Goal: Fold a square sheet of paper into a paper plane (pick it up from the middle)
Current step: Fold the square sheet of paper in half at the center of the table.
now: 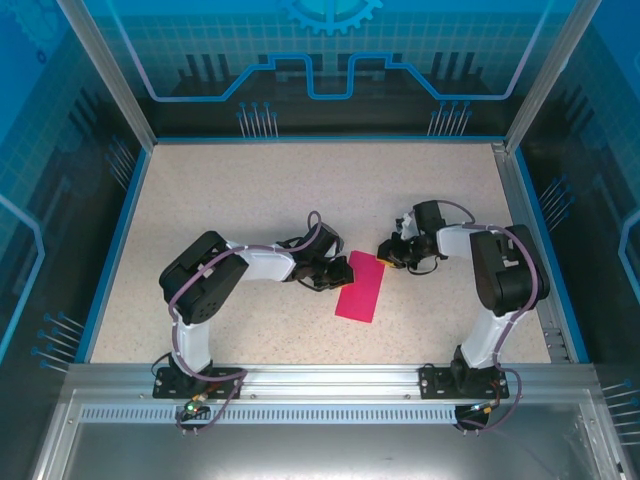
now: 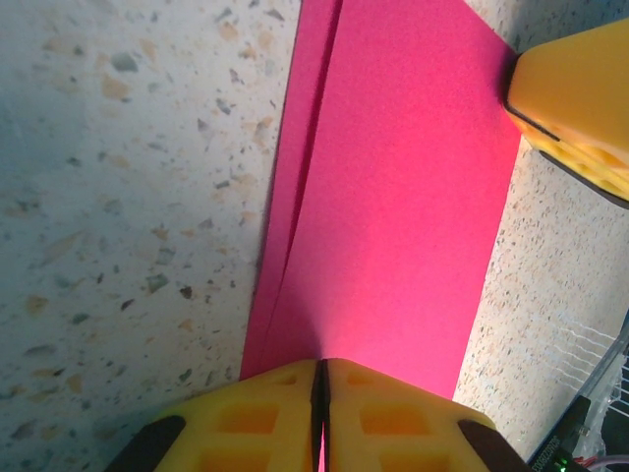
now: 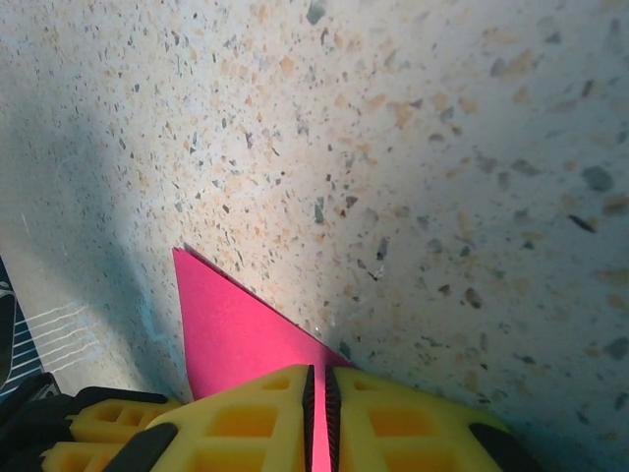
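The square sheet of paper [image 1: 361,288] is magenta-pink and lies folded in two as a narrow rectangle on the speckled table, mid-front. Its two layers [image 2: 393,177] are slightly offset along the left edge. My left gripper [image 1: 338,272] is at the sheet's upper left side, its yellow jaws shut [image 2: 322,369] with pink paper showing in the slit. My right gripper [image 1: 385,252] is at the far right corner, slightly open at the paper's corner [image 3: 236,324]. The right fingertip [image 2: 580,108] rests at the sheet's far edge. No paper plane is in view.
The speckled tabletop [image 1: 250,190] is ringed by a blue rim and clear enclosure walls [image 1: 110,200]. An aluminium rail [image 1: 330,375] with both arm bases runs along the near edge. The left arm's fingers [image 3: 98,423] sit close beside the right gripper.
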Available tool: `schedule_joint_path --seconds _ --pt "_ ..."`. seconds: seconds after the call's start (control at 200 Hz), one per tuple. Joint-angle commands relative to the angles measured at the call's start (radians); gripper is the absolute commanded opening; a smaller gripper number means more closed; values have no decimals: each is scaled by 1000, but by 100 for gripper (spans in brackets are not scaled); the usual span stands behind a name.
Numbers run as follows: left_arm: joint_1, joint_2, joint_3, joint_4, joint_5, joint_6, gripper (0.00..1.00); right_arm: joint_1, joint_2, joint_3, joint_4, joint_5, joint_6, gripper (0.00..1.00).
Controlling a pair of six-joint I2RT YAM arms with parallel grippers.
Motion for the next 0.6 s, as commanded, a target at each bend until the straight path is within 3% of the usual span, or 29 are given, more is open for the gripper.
schedule_joint_path --seconds 0.0,0.195,0.595 --pt "-17 46 -20 -132 -30 35 13 -17 24 -27 6 -13 -2 16" --pt "-16 41 -21 -138 -31 38 13 -31 -62 56 -73 -17 -26 16" --pt "-16 36 -29 -134 -31 33 13 -36 42 -26 14 -39 -6 16"
